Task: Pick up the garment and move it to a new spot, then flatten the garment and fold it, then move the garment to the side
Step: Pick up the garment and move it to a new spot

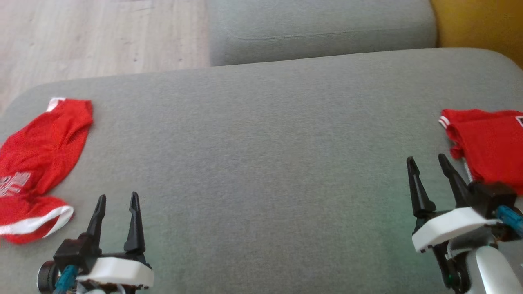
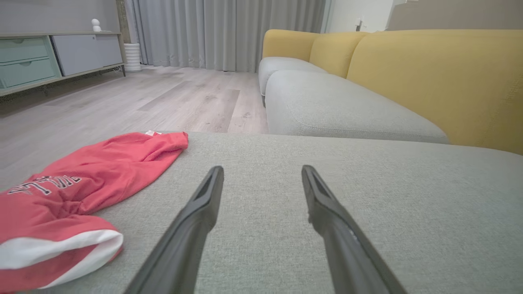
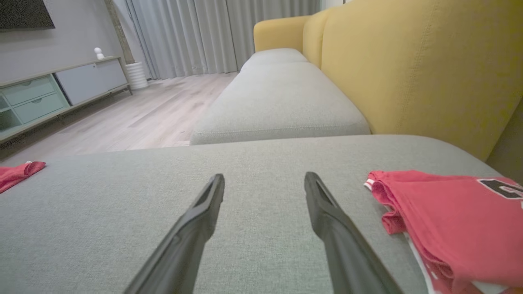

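On cushion: crumpled garment beside released left hand, folded garment beside released right hand.

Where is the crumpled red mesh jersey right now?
Head view: the crumpled red mesh jersey lies on the grey fabric cushion, far left, beside the left claw.

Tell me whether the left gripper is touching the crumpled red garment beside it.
Apart. The left wrist view shows a strip of bare grey cushion between the left gripper and the crumpled red garment.
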Controlling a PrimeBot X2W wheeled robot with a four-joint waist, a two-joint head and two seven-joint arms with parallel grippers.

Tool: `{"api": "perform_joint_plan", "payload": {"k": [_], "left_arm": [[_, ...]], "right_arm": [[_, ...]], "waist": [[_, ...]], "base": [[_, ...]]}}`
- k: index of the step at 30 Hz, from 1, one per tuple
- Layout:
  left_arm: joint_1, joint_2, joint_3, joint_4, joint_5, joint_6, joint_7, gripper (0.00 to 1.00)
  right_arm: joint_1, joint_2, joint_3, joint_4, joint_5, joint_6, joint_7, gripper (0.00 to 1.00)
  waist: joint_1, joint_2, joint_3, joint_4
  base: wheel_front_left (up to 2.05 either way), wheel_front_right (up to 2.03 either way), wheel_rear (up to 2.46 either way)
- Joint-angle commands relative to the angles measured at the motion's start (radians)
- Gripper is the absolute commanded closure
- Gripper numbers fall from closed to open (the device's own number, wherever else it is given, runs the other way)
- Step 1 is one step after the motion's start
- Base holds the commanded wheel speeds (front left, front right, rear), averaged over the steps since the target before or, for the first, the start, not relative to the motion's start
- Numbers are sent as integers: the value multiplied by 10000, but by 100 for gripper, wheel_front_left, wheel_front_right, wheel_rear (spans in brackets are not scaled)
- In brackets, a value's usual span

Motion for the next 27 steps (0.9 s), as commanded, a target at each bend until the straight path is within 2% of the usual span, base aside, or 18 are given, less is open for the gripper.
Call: {"api": "perform_joint_plan", "payload": {"k": [1,7,12,13,16,21,27], "left_arm": [[-476,120,419,-273,38,-20,-122,0],[-444,81,365,-190,91,-2,-123,0],[-425,182,365,-276,108,43,-60,0],[-423,246,356,-332,113,48,-2,0],[-395,314,372,-431,107,87,47,0],[-246,422,484,-514,5,149,78,0],[-85,449,560,-603,-96,247,83,0]], "right_arm": [[-160,12,163,-441,-79,67,54,0],[101,120,169,-571,-87,67,140,0],[116,209,311,-621,-89,67,143,0],[96,233,379,-591,-38,67,124,0],[63,273,493,-530,-17,67,100,0],[-51,291,634,-414,-3,67,78,0],[-117,305,692,-334,-58,67,64,0]], "waist": [[0,0,-2,255],[0,0,-202,1500],[0,0,-230,2818],[0,0,-224,3327],[0,0,-212,3990],[0,0,-123,4700],[0,0,-44,4968]], "base": [[0,0,0],[0,0,0],[0,0,0],[0,0,0],[0,0,0],[0,0,0],[0,0,0]]}}
